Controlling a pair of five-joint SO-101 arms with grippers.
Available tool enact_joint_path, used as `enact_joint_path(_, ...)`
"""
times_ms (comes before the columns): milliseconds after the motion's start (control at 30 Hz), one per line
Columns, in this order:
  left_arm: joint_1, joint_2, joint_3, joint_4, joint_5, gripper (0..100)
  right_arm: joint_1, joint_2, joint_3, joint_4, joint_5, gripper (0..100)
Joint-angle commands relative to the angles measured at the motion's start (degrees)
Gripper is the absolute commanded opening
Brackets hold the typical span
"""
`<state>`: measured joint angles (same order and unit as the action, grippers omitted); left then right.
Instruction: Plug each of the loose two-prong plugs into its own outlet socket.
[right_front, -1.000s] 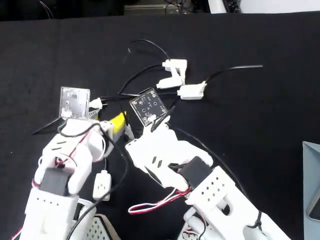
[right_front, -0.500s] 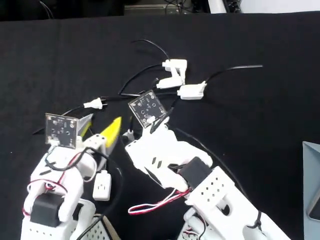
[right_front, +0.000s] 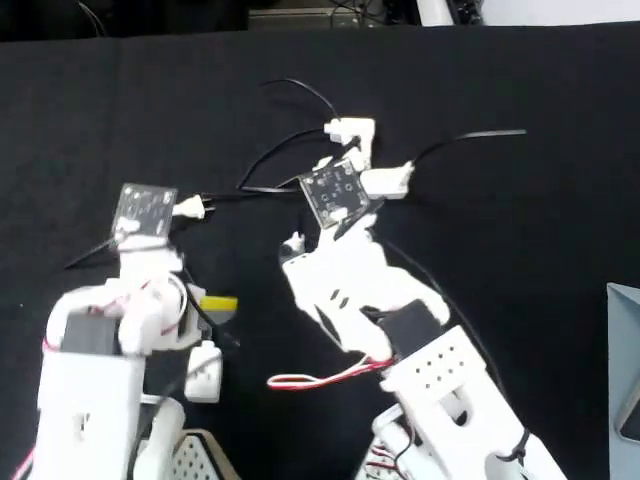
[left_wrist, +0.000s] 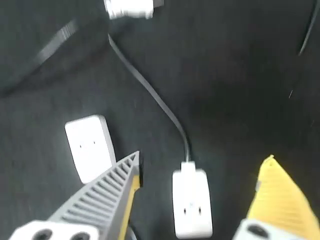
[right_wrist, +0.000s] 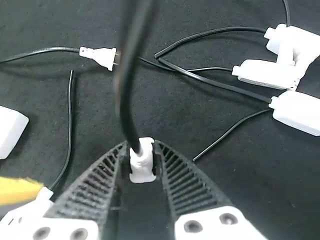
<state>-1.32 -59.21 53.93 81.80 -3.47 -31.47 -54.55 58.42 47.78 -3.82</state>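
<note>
Change: the right arm (right_front: 350, 280) is pushing forward from mid-table to the far socket cluster (right_front: 350, 130). The left arm (right_front: 140, 300) is drawing its jaws back toward its own base.
Right gripper (right_wrist: 140, 147): clamping a white plug (right_wrist: 141, 169) between both fingers, with black cable rising off it and the prongs hidden.
Cluster bearing: lying just ahead of the held plug and off to one side, its three white bodies lying crosswise to the gripper's line.
Nearer arm: the right arm, by judgement.
Left gripper (left_wrist: 202, 165): standing spread and holding nothing, hanging over a corded socket (left_wrist: 191, 207) that is lying lengthwise in the gap.
Plain socket block (left_wrist: 89, 149): lying just beside the grey finger.
Loose plug (right_front: 190, 207): lying on the black table (right_front: 560, 80), by the left arm.
</note>
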Motion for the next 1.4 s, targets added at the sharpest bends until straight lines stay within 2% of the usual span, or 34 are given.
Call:
enact_joint_path(0, -0.75, 17.58, -8.22, 2.81, -0.70, 36, 0.97, -1.36, -1.63, -1.14, 0.44, 1.2)
enact_joint_path(300, -0.31, 35.08, -9.36, -0.35, -0.79, 36, 0.97, -1.36, -1.36, -1.14, 0.44, 1.2)
enact_joint_path(400, -0.31, 39.56, -8.40, -1.05, -3.78, 36, 0.97, -1.36, -1.36, -1.14, 0.44, 1.2)
enact_joint_path(633, -0.22, 50.37, -8.22, -6.68, -10.20, 17, 0.97, -1.36, -1.27, -1.14, 0.44, 1.2)
enact_joint_path(833, -0.22, 58.73, -8.75, -8.00, -10.20, 17, 0.97, -1.36, -1.27, -1.14, 0.44, 1.2)
enact_joint_path(1367, -0.13, 60.22, -22.55, -7.47, -9.76, 17, 0.97, -1.36, -1.27, -1.14, 0.44, 1.2)
